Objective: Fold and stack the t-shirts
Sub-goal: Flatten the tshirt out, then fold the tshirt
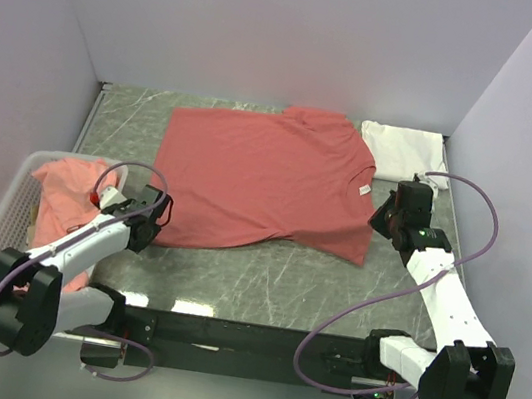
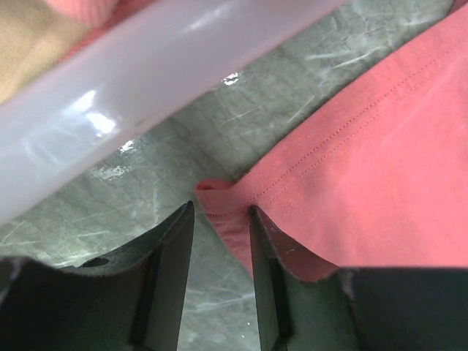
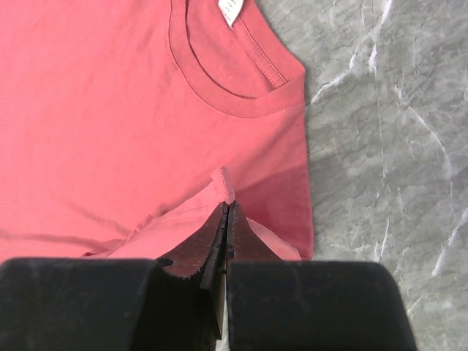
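A white basket holding a salmon shirt crowds the left end effector, its jaws apart around the red t-shirt hem corner. The right end effector is clamped on that shirt's shoulder. A white t-shirt lies far right on the grey marbled table.

Soft, even light falls from overhead, leaving only faint shadows and pale glare streaks on the marbled table (strongest along its near edge). In the left wrist view the basket rim is blurred, with blown highlights. The right gripper is underexposed, near-black, while the coral t-shirt stays sharp.
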Robot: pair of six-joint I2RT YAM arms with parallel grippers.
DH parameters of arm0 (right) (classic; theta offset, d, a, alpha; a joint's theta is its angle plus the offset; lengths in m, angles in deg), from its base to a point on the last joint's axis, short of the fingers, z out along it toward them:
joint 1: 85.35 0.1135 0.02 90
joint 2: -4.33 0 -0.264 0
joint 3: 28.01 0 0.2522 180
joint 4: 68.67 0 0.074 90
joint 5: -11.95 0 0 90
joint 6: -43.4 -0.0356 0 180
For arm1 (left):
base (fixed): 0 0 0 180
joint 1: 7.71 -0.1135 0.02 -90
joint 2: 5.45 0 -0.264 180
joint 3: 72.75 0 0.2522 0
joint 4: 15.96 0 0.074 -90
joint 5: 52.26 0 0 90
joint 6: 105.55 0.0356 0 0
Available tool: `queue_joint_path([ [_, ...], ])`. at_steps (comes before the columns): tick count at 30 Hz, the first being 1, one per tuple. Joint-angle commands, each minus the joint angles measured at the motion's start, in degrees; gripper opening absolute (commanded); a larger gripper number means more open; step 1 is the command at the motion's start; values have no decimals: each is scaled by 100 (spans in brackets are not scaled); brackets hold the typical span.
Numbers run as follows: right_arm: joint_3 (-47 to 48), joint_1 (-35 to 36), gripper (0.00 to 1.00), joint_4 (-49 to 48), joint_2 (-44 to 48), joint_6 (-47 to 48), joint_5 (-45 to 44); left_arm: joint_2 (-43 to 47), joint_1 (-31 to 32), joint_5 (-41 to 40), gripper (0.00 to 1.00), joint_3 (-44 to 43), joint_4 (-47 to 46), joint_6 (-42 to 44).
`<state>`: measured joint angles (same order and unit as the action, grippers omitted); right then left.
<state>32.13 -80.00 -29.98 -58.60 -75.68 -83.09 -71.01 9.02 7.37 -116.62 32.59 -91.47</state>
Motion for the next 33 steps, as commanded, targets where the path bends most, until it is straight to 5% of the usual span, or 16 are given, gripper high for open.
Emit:
queue_joint_path([
  [1, -32, -42, 0, -234, 80, 16, 3, -220, -56, -13, 43, 93, 222, -186],
  [10, -40, -51, 0, -225, 89, 34, 20, -475, -30, -4, 38, -21, 116, -107],
  [18, -58, -51, 0, -234, 141, 25, 64, -248, -30, -22, 1, -390, 352, 147],
  [33, -734, -51, 0, -296, 1046, -264, 416, 1229, -30, -233, 1, -1006, 1461, 464],
])
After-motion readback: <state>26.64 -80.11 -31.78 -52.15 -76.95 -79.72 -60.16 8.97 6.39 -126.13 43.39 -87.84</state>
